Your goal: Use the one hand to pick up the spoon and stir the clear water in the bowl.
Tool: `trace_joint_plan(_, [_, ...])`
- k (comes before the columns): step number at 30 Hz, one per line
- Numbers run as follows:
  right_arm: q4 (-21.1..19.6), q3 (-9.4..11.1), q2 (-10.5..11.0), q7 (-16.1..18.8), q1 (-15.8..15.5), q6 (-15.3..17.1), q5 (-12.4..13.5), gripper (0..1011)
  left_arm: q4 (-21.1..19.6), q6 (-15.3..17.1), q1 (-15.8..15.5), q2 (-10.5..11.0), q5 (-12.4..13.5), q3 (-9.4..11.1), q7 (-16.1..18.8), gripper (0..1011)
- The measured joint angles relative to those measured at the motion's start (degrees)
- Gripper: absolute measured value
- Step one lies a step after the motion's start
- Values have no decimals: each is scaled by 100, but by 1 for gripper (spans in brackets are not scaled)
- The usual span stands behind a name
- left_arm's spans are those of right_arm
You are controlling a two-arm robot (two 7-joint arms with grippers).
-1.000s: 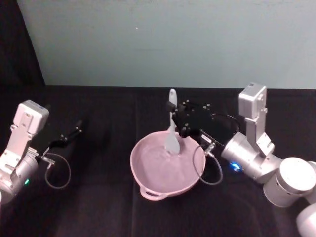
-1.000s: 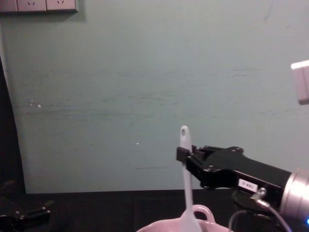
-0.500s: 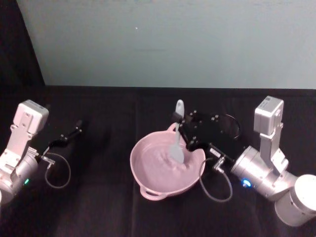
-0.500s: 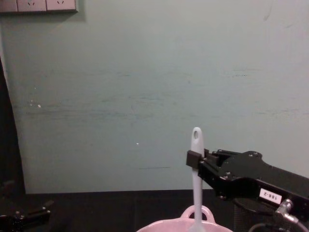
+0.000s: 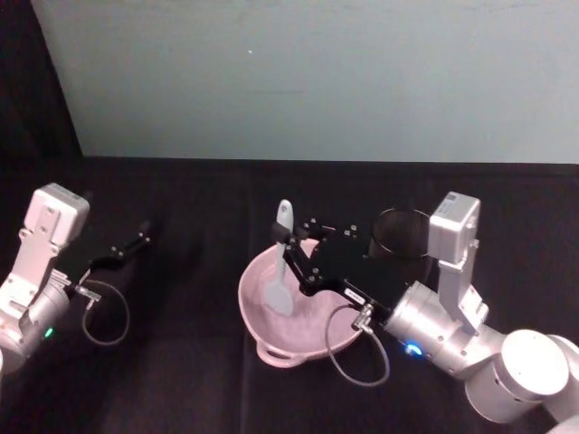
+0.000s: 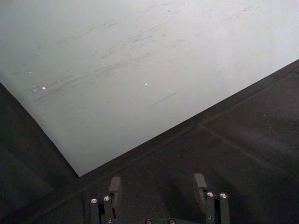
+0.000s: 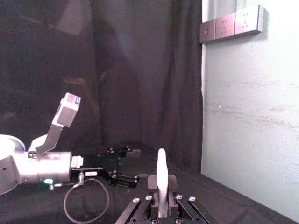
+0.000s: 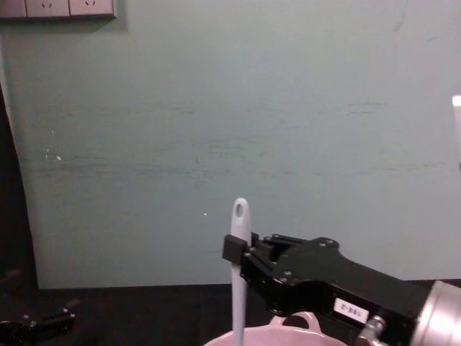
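Above the left half of the wide pale pink bowl (image 5: pixel 256 318), black angular right gripper (image 5: pixel 283 246) clamps slim white plastic spoon (image 5: pixel 279 291) upright, blade apparently submerged. Small black left gripper (image 6: pixel 156 186) parked, fingers apart, well left of bowl.

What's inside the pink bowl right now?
The spoon's blade, on the bowl's left side, handle clamped in the right gripper. That gripper's body covers the bowl's right interior; water itself isn't discernible. The left gripper sits idle, open, off to the left.

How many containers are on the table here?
2: the pink bowl mid-table, and a black mesh cup just beyond it to the right, partly behind the right arm.
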Motion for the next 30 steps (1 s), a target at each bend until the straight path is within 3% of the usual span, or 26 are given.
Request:
trace_joint_plan(8, [493, -46, -213, -36, 367, -160, -96, 119, 0, 0, 0, 0, 0, 0, 0, 1005])
trace_joint_plan(14, [741, 107, -253, -182, 491, -251, -149, 119, 0, 0, 0, 0, 0, 0, 0, 1005])
trace_joint_plan(21, [691, 301, -168, -311, 403, -271, -168, 119, 0, 0, 0, 0, 0, 0, 0, 1005])
trace_joint_plan(30, [269, 555, 77, -483, 19, -123, -234, 119, 0, 0, 0, 0, 0, 0, 0, 1005])
